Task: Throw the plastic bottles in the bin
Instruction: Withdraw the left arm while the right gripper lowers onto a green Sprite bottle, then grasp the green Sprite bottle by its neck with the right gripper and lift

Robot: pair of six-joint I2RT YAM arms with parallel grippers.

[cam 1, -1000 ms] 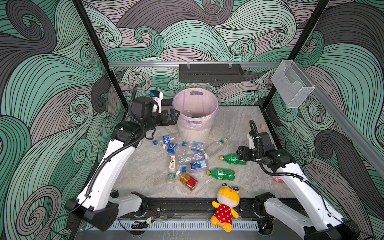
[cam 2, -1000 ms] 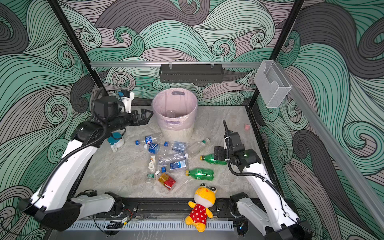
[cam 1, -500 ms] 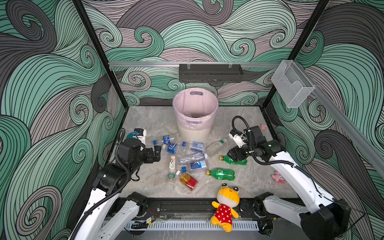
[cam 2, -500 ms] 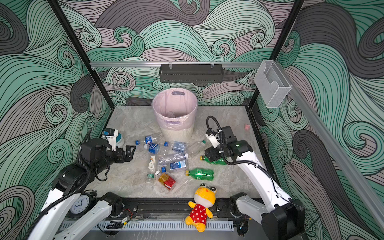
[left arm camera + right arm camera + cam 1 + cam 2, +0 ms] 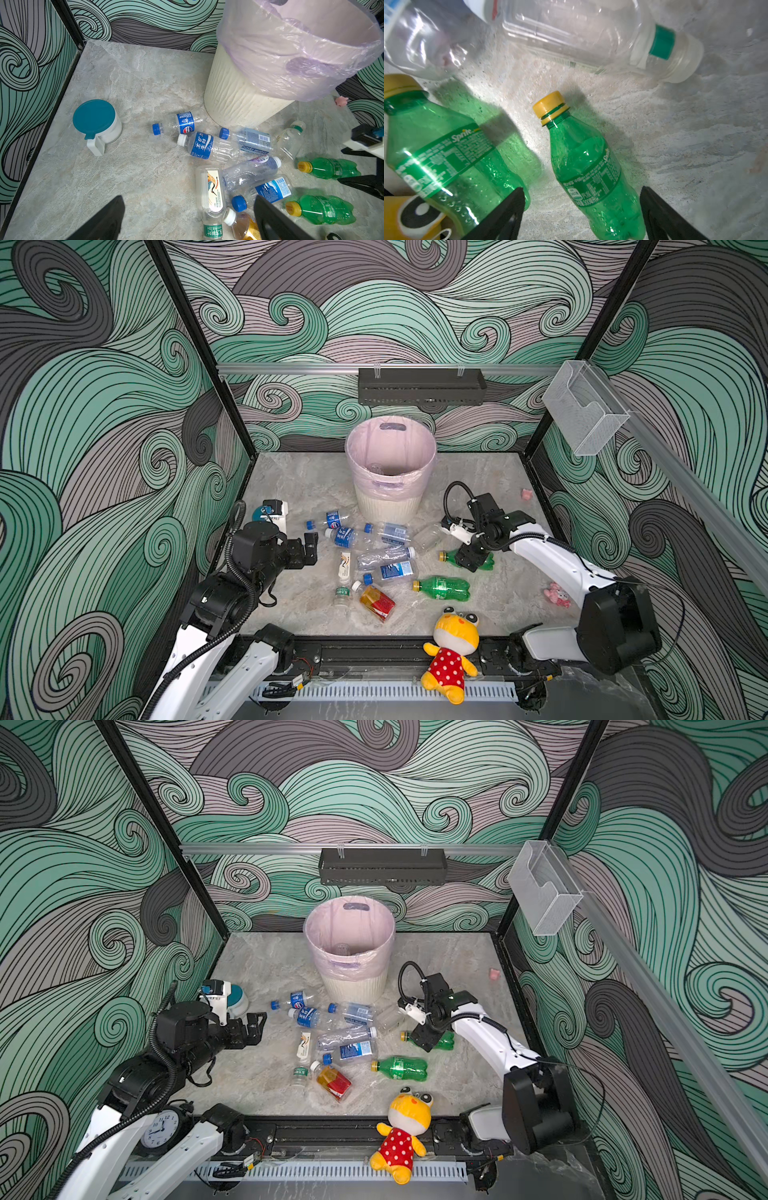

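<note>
Green bottle [image 5: 449,557] lies flat, cap leftward (right fingers [image 5: 508,207] straddle it).

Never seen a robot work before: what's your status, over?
Left end effector open, empty. Right end effector open, straddling green Sprite bottle, not gripped. Second Sprite bottle close alongside; bin rim unobstructed.

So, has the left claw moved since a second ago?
Yes: the left claw pulled back from the bin rim toward the front, now beside the bottles.
</note>
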